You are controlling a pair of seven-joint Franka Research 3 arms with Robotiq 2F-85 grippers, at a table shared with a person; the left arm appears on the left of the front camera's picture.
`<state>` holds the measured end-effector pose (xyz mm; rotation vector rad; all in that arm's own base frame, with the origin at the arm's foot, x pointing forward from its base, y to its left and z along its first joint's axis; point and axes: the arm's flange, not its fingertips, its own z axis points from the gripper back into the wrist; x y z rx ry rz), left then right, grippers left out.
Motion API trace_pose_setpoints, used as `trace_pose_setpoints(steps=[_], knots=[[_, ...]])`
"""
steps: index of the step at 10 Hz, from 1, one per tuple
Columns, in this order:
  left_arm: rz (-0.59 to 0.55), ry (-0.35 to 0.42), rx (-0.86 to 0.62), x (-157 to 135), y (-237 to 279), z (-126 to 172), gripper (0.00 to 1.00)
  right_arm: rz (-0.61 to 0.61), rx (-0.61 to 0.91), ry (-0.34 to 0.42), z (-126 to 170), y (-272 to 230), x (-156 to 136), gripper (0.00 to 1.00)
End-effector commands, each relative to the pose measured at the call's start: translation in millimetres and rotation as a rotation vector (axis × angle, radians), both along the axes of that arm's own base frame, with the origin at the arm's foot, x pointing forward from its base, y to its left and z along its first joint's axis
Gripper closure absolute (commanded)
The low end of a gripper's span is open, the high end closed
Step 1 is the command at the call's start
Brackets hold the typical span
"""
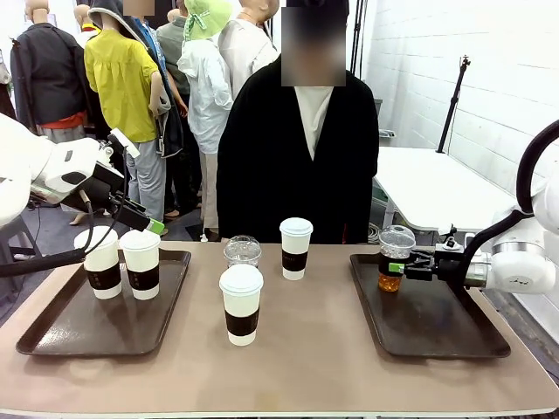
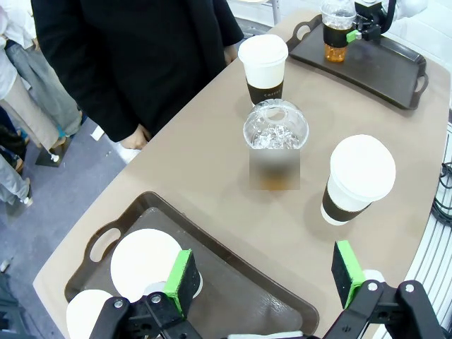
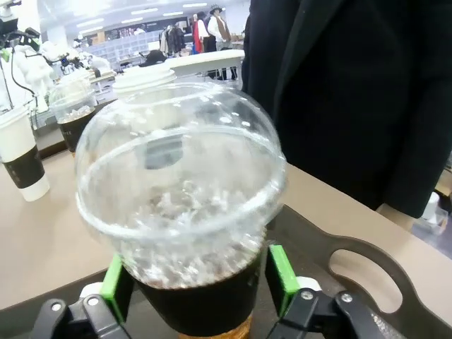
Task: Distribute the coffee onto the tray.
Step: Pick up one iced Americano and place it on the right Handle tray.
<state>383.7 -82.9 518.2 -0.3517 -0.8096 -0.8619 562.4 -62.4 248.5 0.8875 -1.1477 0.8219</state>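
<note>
Standing on the dark brown plastic tray (image 1: 437, 342) at the robot's right, a clear dome-lidded plastic cup of amber-brown drink (image 3: 180, 176) is bracketed by the right gripper (image 3: 200, 279), with one green pad (image 3: 282, 268) close against each side of its wall. Whether the pads are pressed on or held just clear cannot be told, since the bulging lid hides the contact lines and the cup's base is cut off by the bottom edge of the wrist view. The left gripper (image 2: 265, 277) is seen with its fingers spread wide and nothing between them. Directly beneath it lies a second dark brown tray (image 2: 240, 289), on which two white paper cups with white lids and dark brown bands are stood: one (image 2: 145, 263) is partly covered by a finger, the other (image 2: 88, 312) is cropped at the frame's corner. Beyond its fingertips, on the tan table (image 2: 198, 176), a third white paper cup (image 2: 360, 176) is placed nearest, then a second clear dome-lidded cup (image 2: 275, 127), whose contents cannot be made out, and farthest a fourth white paper cup (image 2: 265, 60), just before a person in a black coat (image 2: 141, 56).
</note>
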Motion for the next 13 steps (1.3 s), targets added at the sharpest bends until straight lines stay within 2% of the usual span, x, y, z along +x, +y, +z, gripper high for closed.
trace_pose_setpoints(steps=[1, 5, 9, 10, 11, 13], knots=[[-0.018, -0.004, -0.001, 2.9, 3.1, -2.4, 0.0, -0.015, 0.001, 0.033, 2.7, -1.4, 2.2, 0.0], [-0.018, -0.004, -0.001, 2.9, 3.1, -2.4, 0.0, -0.049, -0.001, 0.064, 0.1, -15.4, -22.0, 0.0], [-0.018, -0.004, -0.001, 2.9, 3.1, -2.4, 0.0, -0.099, -0.009, 0.063, 2.1, -30.5, -51.9, 0.0], [-0.018, -0.004, -0.001, 2.9, 3.1, -2.4, 0.0, -0.071, -0.079, 0.063, 13.6, -17.5, -46.4, 0.0], [-0.018, -0.004, -0.001, 2.9, 3.1, -2.4, 0.0, -0.088, 0.01, 0.071, -5.3, -35.2, -43.2, 0.0], [-0.018, -0.004, -0.001, 2.9, 3.1, -2.4, 0.0, -0.088, 0.01, 0.071, -5.3, -35.2, -43.2, 0.0]])
